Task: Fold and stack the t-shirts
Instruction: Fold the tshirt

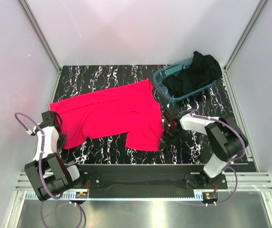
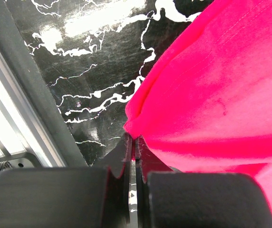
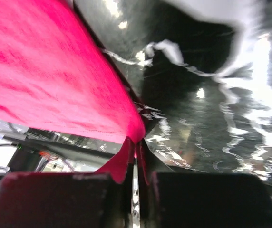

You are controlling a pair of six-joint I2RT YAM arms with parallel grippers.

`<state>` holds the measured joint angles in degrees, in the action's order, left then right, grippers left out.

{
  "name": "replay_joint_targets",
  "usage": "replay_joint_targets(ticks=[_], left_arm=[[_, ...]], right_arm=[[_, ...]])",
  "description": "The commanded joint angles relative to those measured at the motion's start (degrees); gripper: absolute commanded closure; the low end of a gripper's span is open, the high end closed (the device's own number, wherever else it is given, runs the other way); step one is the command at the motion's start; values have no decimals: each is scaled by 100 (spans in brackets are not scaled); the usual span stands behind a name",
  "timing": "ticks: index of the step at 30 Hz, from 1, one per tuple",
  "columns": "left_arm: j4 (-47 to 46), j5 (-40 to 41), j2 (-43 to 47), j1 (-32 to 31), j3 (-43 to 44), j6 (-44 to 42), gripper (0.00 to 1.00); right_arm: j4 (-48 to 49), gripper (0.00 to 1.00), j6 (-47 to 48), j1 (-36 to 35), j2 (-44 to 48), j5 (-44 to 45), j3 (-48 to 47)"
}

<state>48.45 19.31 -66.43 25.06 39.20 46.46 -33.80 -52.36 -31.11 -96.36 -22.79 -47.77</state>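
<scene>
A pinkish-red t-shirt (image 1: 110, 116) lies spread across the black marbled table (image 1: 198, 142). My left gripper (image 1: 60, 124) is shut on its left edge; the left wrist view shows the cloth (image 2: 212, 90) pinched at the tips of my left gripper (image 2: 134, 138). At the shirt's lower right corner my right gripper (image 1: 164, 127) is shut on the fabric; in the right wrist view the cloth (image 3: 50, 76) rises from the tips of my right gripper (image 3: 136, 141). A black t-shirt (image 1: 195, 73) is bunched in the teal tub (image 1: 160, 80) at the back right.
White walls with metal posts close in the table on three sides. A metal rail (image 1: 140, 183) carries both arm bases at the near edge. The tub stands close behind the right arm (image 1: 221, 137).
</scene>
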Motion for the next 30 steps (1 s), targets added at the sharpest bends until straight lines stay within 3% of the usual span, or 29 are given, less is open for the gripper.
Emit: replay_joint_targets(ticks=[1, 10, 20, 25, 30], left_arm=[[147, 72, 166, 34, 342, -67, 100], [964, 783, 140, 34, 606, 486, 100], [1457, 864, 148, 148, 466, 1181, 100], [1466, 846, 0, 157, 474, 1173, 100], [1194, 846, -72, 148, 720, 620, 100]], right_arm=[[-326, 100, 445, 211, 300, 1249, -92], [-1751, 100, 1527, 281, 1075, 1154, -822], [-2060, 100, 1712, 299, 1602, 1286, -453], [-2113, 100, 1773, 325, 1664, 1285, -496], [-2069, 100, 2150, 334, 1410, 1294, -1295]])
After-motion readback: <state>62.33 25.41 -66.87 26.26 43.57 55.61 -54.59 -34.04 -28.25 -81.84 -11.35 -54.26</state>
